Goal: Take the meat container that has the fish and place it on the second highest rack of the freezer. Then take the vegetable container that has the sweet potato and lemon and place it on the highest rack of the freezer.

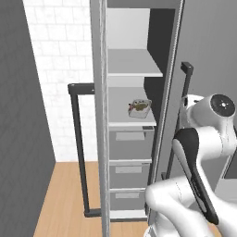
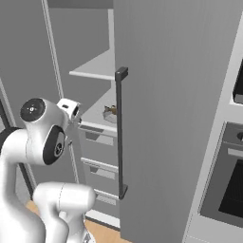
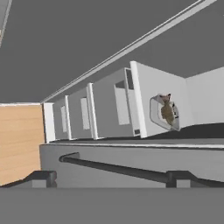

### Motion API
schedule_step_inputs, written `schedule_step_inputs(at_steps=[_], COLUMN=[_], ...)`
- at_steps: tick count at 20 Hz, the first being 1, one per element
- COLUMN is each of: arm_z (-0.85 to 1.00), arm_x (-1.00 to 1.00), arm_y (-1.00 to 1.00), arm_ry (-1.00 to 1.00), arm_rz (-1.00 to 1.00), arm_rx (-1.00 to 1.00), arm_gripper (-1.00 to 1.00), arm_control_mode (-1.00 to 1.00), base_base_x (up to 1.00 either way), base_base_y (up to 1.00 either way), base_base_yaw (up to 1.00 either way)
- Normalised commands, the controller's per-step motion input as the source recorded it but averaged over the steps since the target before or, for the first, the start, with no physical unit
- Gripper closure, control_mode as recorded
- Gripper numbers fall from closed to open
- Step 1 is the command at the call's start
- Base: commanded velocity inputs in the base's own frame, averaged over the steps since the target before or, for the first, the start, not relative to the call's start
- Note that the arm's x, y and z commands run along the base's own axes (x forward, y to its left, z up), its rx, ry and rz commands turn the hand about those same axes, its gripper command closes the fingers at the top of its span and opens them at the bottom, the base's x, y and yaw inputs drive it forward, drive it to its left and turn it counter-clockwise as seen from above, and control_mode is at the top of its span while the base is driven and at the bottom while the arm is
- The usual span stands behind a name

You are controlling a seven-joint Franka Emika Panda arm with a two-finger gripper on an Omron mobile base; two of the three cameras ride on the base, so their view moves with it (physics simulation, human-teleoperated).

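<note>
The meat container (image 1: 139,108) (image 2: 110,113) (image 3: 165,112) is a small pale tray with the grey-brown fish (image 3: 167,111) lying in it. It rests on the second highest rack (image 1: 121,116) (image 2: 95,114) (image 3: 146,87) of the open freezer (image 1: 130,148), just above the grey drawers. The highest rack (image 1: 132,62) (image 2: 97,66) is bare. My gripper (image 2: 72,109) hangs outside the freezer, in front of the drawers and well back from the tray, with nothing in it. Its fingertips are wide apart. The vegetable container, sweet potato and lemon are out of view.
The open freezer door (image 2: 166,95) with its long dark handle (image 2: 119,133) (image 3: 118,168) stands right beside the arm. A second dark handle (image 1: 77,148) hangs at the left. A built-in oven (image 2: 228,190) is at the far right. Wood floor (image 1: 65,199) lies below.
</note>
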Motion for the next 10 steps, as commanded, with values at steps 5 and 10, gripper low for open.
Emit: schedule_step_inputs(at_steps=[5,10], arm_z=[-0.03,0.00], arm_x=[-0.39,-0.25], arm_y=[-0.02,0.27], arm_ry=[-0.02,0.00], arm_rz=[0.05,0.01], arm_rx=[-0.01,-0.03], arm_gripper=[-1.00,-1.00], arm_control_mode=[-1.00,-1.00], base_base_x=[0.00,0.00], base_base_y=[0.00,0.00], base_base_yaw=[0.00,0.00])
